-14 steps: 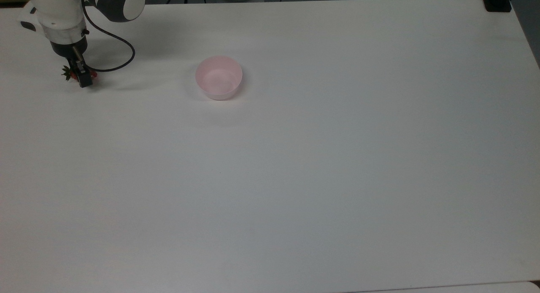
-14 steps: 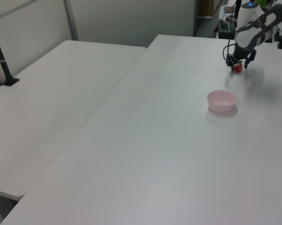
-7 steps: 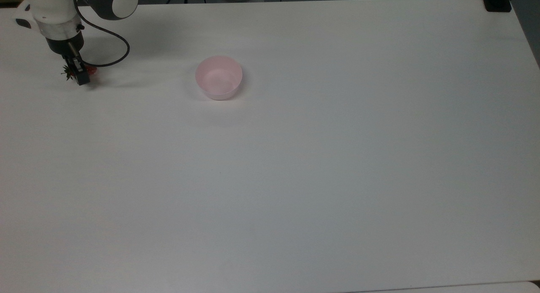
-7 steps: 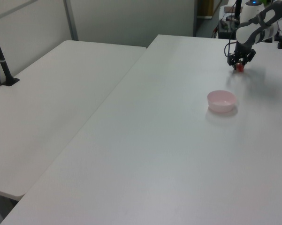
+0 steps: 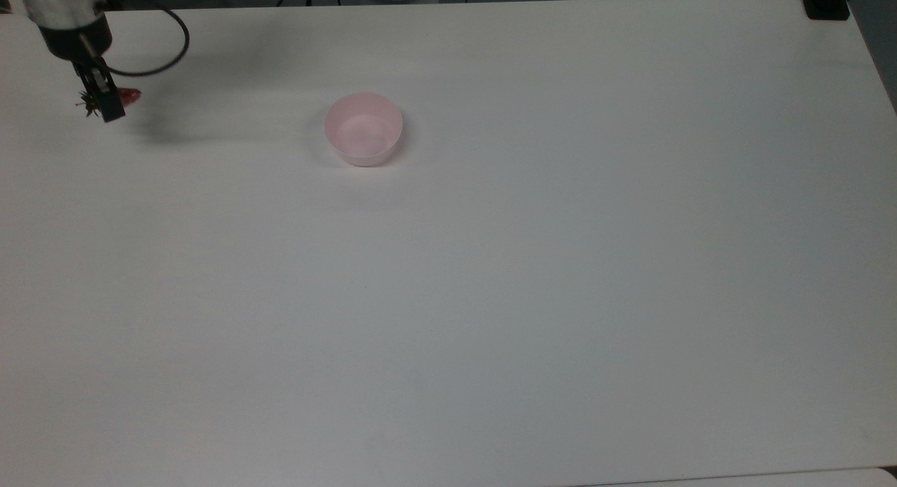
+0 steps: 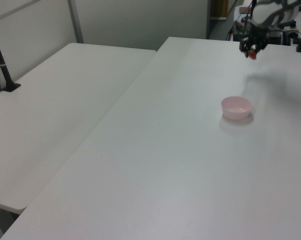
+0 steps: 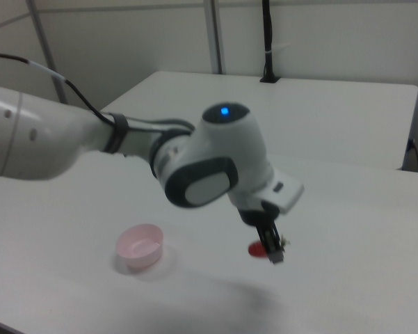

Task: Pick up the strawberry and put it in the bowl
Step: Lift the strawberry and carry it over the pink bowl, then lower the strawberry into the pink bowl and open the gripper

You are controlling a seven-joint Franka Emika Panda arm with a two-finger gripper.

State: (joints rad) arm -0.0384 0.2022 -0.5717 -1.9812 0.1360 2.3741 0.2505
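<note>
My gripper (image 5: 105,103) hangs in the air at the top view's far left, shut on the strawberry (image 5: 130,94). The fruit's red tip pokes out on one side of the black fingers and its green leaf cap (image 5: 87,104) on the other. In the right view the strawberry (image 7: 256,248) hangs in the gripper (image 7: 272,250) well above the table. The left view shows the gripper (image 6: 251,51) raised at the far end. The pale pink bowl (image 5: 363,128) stands empty to the top view's right of the gripper. The same bowl (image 7: 142,245) sits low at the right view's left.
The white table (image 5: 490,277) spreads wide around the bowl. A black cable (image 5: 158,56) loops from the arm near the top view's upper left. A second white table (image 6: 55,100) adjoins at the left view's left, with a black post (image 6: 2,65) on it.
The gripper has lifted the strawberry off the table and risen, shifting up and to the left in the top view. The bowl has not moved.
</note>
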